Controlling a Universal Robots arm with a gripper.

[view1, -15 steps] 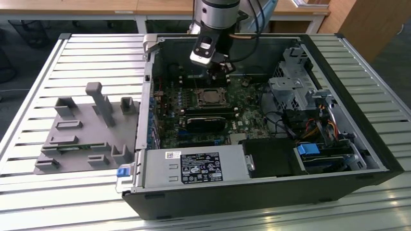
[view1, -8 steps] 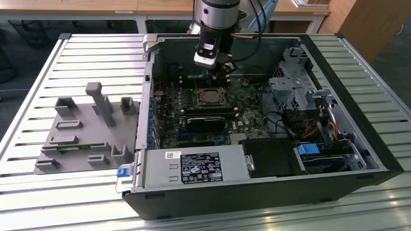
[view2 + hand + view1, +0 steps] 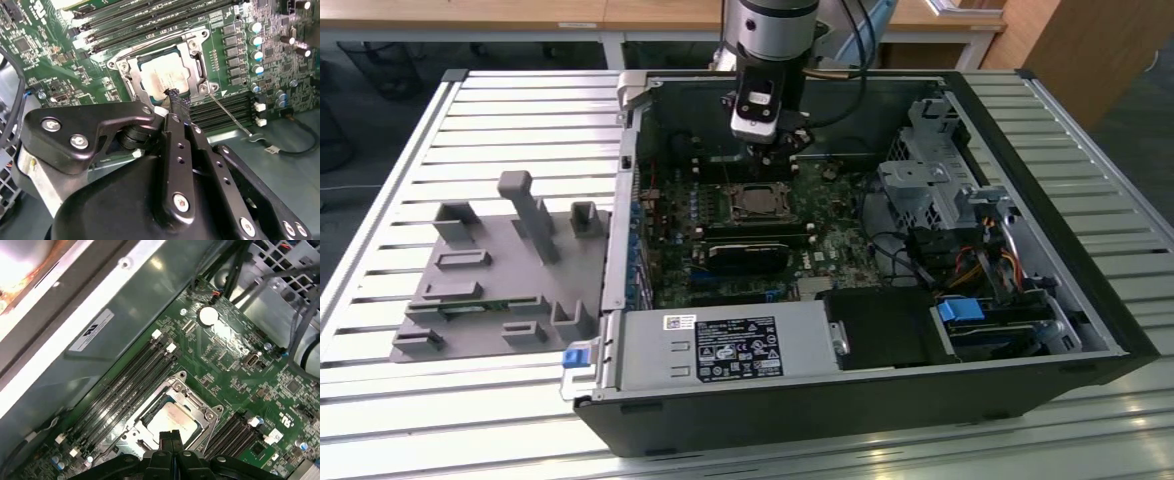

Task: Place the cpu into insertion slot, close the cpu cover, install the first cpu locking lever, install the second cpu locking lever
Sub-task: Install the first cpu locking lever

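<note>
Gripper [image 3: 770, 165]: it is hanging inside the open computer case [image 3: 1067, 300], directly over the insertion slot [image 3: 754, 203].
Fingers [image 3: 165, 440]: they are pressing together with nothing between them. In the second wrist view their tips are sitting at the edge of the cpu cover [image 3: 197, 62], and whether they are touching it cannot be told.
Cpu [image 3: 162, 75]: it is lying flat in the insertion slot, silver top up, and is showing through the cover's window in both wrist views.
Cpu cover: it is lying down flat over the cpu, framing it on all sides.
Insertion slot: it is sitting on the green motherboard [image 3: 225, 355], with long memory slots [image 3: 125, 385] running beside it.
Locking lever [image 3: 231, 117]: a thin metal rod is angling away from the slot's corner, just beside the fingertips.
Computer case: it is lying open on the slatted surface [image 3: 520, 110].
Grey fixture [image 3: 494, 270]: it is resting near the surface's edge on the exterior view's left, just beside the case.
</note>
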